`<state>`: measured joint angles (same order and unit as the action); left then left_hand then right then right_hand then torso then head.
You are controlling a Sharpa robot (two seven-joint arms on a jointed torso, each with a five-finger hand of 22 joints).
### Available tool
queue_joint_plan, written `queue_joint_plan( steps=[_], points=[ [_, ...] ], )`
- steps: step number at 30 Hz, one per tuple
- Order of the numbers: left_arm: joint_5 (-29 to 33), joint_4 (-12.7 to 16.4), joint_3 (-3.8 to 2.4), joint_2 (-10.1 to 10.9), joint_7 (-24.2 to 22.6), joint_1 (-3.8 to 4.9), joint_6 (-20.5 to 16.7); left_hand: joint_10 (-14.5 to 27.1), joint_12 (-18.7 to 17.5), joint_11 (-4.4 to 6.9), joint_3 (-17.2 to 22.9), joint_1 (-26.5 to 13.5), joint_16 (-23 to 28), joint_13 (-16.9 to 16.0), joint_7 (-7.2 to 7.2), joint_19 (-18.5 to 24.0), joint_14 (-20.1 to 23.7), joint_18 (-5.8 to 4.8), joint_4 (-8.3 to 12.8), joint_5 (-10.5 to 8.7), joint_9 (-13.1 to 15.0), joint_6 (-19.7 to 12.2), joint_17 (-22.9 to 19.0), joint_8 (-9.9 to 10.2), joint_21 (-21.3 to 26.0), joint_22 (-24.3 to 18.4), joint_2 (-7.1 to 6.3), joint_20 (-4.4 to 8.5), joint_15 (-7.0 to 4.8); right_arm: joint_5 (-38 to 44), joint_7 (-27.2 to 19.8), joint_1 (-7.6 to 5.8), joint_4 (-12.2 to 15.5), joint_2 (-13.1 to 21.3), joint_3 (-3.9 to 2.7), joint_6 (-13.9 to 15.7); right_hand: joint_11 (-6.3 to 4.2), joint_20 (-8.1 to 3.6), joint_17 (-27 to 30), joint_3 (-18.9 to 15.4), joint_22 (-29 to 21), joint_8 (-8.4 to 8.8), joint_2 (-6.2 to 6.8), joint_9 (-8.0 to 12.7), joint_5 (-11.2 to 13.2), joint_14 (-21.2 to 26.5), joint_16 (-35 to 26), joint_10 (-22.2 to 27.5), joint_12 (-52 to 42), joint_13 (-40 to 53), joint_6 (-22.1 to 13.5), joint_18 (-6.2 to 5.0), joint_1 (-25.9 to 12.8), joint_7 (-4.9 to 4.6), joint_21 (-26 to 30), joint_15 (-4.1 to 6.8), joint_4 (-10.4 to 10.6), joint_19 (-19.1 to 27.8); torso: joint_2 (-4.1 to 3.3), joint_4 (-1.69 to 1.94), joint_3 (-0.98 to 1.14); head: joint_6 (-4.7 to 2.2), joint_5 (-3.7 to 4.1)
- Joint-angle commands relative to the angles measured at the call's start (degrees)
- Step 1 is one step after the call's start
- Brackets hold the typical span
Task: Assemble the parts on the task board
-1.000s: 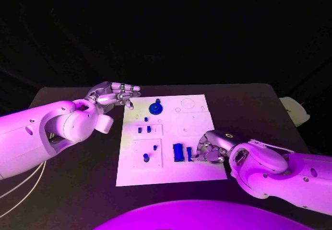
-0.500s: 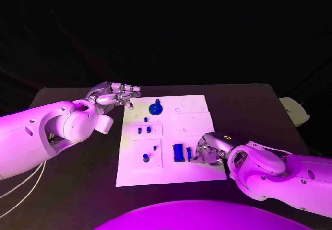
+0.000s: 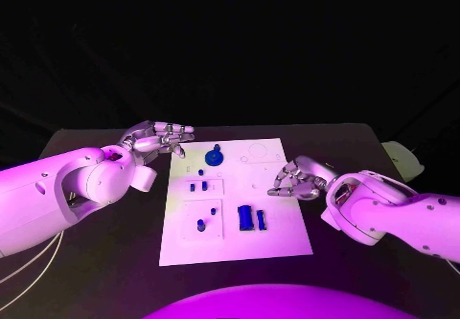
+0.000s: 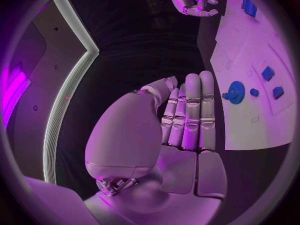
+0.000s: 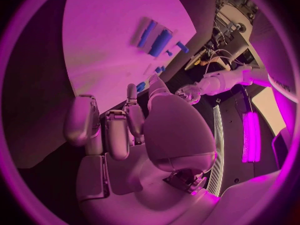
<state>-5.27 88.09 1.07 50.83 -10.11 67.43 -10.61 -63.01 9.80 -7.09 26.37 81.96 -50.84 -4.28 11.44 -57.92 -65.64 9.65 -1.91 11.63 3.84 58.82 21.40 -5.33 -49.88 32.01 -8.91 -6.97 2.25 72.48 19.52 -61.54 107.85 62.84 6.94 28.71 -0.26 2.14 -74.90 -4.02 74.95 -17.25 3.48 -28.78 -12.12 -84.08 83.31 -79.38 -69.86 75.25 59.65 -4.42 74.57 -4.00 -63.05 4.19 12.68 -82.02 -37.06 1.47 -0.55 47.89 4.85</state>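
The white task board point(image 3: 273, 236) lies in the middle of the black table. A blue gear point(image 3: 215, 157) sits near its far edge, small blue pegs point(image 3: 199, 187) stand in its left half, and two long blue blocks point(image 3: 251, 218) lie side by side near its middle. My right hand point(image 3: 297, 179) hovers over the board's right edge, fingers loosely bent, holding nothing. Beyond the board's far left corner my left hand point(image 3: 158, 137) is raised, fingers straight and empty. The left wrist view shows that hand point(image 4: 187, 117) beside the gear point(image 4: 236, 92). In the right wrist view the right hand point(image 5: 115, 130) faces the blocks point(image 5: 156, 39).
A pale white object point(image 3: 403, 159) sits at the table's right edge. Bare dark table point(image 3: 115, 246) surrounds the board on both sides.
My right hand has lifted off the spot beside the blue blocks and moved up along the board's right edge. The left hand has stayed put; the camera has shifted slightly.
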Motion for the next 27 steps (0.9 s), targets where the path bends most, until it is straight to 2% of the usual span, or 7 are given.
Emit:
queue_joint_plan(
  steps=[1, 4, 6, 9, 16, 21, 27],
  points=[
    [2.67, -0.61, 0.07, -0.52, -2.30, 0.02, 0.52, 0.55, 0.50, -0.03, -1.06, -1.03, 1.53, 0.04, -0.06, 1.59, 2.10, 0.89, -0.34, -0.24, 0.04, -0.53, -0.71, -0.49, 1.58, -0.84, -0.16, -0.33, 0.23, -23.22, -16.87, -1.45, -3.13, -0.81, 0.01, 2.32, 0.41, 0.32, 0.89, -0.12, 6.12, 0.97, -0.83, 0.49, -0.60, -2.02, -2.26, 2.80, 5.10, -1.37, -1.05, -1.42, 2.19, -0.50, 6.77, -0.54, -1.00, 2.20, 0.74, 0.20, -0.41, -0.40, 0.29],
    [3.69, -1.58, 0.20, -1.15, -3.35, 0.01, -0.51, 0.23, 1.19, -0.11, -2.44, -2.13, 5.10, -0.09, -0.37, 4.08, 5.36, 0.77, -1.08, -0.27, 0.08, -0.53, -2.52, -0.87, 4.71, -2.55, -0.26, -0.95, 0.68, -33.79, -22.92, -2.72, -6.81, -2.25, 0.01, 1.93, 1.46, 1.00, 10.84, -0.14, 1.21, 2.36, -1.96, 1.16, -0.61, 1.21, -9.63, 10.58, 18.08, -10.32, -2.66, -3.65, 4.83, -1.37, 21.73, -1.46, -2.44, 7.48, 1.17, 0.35, -0.67, -0.84, 0.60],
    [4.49, -2.49, 0.26, -1.74, -4.14, 0.01, -1.30, 0.05, 1.47, -0.13, -3.25, -2.68, 9.14, -0.08, -0.55, 6.25, 7.69, 0.68, -1.64, -0.25, 0.10, -0.43, -4.52, -1.18, 7.89, -4.36, -0.26, -1.55, 1.18, -39.92, -25.94, -3.30, -9.46, -3.53, 0.01, 1.59, 2.23, 1.77, 21.74, 0.27, -4.65, 3.90, -2.62, 2.06, 0.21, 5.36, -18.53, 17.65, 30.10, -18.87, -4.61, -5.77, 6.64, -2.32, 38.57, -2.00, -3.24, 13.91, 1.54, 0.43, -0.87, -1.28, 0.69],
    [6.64, -4.73, 0.35, -3.12, -6.00, -0.03, -3.05, 0.16, 0.75, -0.61, -4.18, -3.03, 19.02, 0.38, -0.70, 9.92, 11.59, 0.31, -2.66, -0.22, 0.03, -0.66, -8.90, -1.38, 15.59, -9.06, -0.09, -3.56, 2.96, -49.33, -30.78, -3.93, -15.06, -6.78, 0.01, 0.73, 3.81, 3.33, 39.54, 1.17, -9.47, 6.56, -3.89, 4.67, 1.44, 13.34, -37.07, 20.42, 38.57, -27.25, -6.47, -5.77, 8.84, -4.13, 44.51, -3.72, -3.49, 17.77, 2.23, 0.50, -1.20, -2.51, 0.85],
    [11.38, -10.17, 0.40, -6.53, -9.69, -0.44, -6.79, 2.56, -4.32, -2.41, -8.21, -2.04, 37.58, 0.62, -1.27, 13.34, 12.36, 0.92, -4.06, -0.06, -0.04, -2.70, -15.51, 0.13, 34.48, -21.59, 1.11, -9.42, 5.99, -60.89, -37.74, -4.35, -26.15, -13.70, -0.13, -2.11, 7.20, 7.68, 51.17, 3.69, -20.75, 10.38, -4.15, 9.92, 2.16, 24.28, -59.41, 21.99, 53.87, -46.27, -5.78, -5.10, 11.55, -6.10, 56.98, -8.44, -2.36, 28.00, 3.32, 0.41, -1.45, -5.09, 0.80],
    [12.98, -13.60, 0.40, -9.11, -11.15, -0.94, -8.42, 6.83, -6.32, -4.41, -14.76, -1.95, 45.80, 0.76, -2.51, 13.11, 14.36, -0.38, -4.73, -0.02, -0.17, -5.31, -17.76, 1.72, 42.21, -26.90, 2.66, -9.71, 8.06, -64.98, -40.64, -4.42, -32.41, -17.54, -0.35, -4.10, 8.25, 10.69, 58.76, 5.10, -29.18, 13.39, -3.70, 13.95, 2.11, 24.84, -70.06, 19.99, 59.77, -57.83, -4.46, -6.02, 10.92, -6.81, 59.50, -10.45, -1.90, 31.08, 4.02, 0.68, -1.48, -6.02, 0.60],
    [13.62, -15.88, 0.39, -11.42, -12.18, -1.42, -9.30, 10.83, -6.43, -4.34, -19.76, -1.71, 47.42, 0.77, -2.19, 16.51, 17.26, -1.98, -5.32, -0.04, -0.20, -7.16, -17.85, 1.79, 46.33, -28.55, 4.07, -9.78, 8.78, -66.37, -41.98, -4.44, -36.33, -20.13, -0.45, -6.35, 8.72, 11.89, 65.81, 5.80, -39.53, 13.62, -3.80, 18.55, 2.13, 22.11, -76.96, 17.38, 63.52, -67.14, -3.66, -6.27, 8.90, -7.39, 59.47, -11.26, -3.36, 33.06, 4.32, 0.96, -1.32, -7.09, 0.28]
  ],
)
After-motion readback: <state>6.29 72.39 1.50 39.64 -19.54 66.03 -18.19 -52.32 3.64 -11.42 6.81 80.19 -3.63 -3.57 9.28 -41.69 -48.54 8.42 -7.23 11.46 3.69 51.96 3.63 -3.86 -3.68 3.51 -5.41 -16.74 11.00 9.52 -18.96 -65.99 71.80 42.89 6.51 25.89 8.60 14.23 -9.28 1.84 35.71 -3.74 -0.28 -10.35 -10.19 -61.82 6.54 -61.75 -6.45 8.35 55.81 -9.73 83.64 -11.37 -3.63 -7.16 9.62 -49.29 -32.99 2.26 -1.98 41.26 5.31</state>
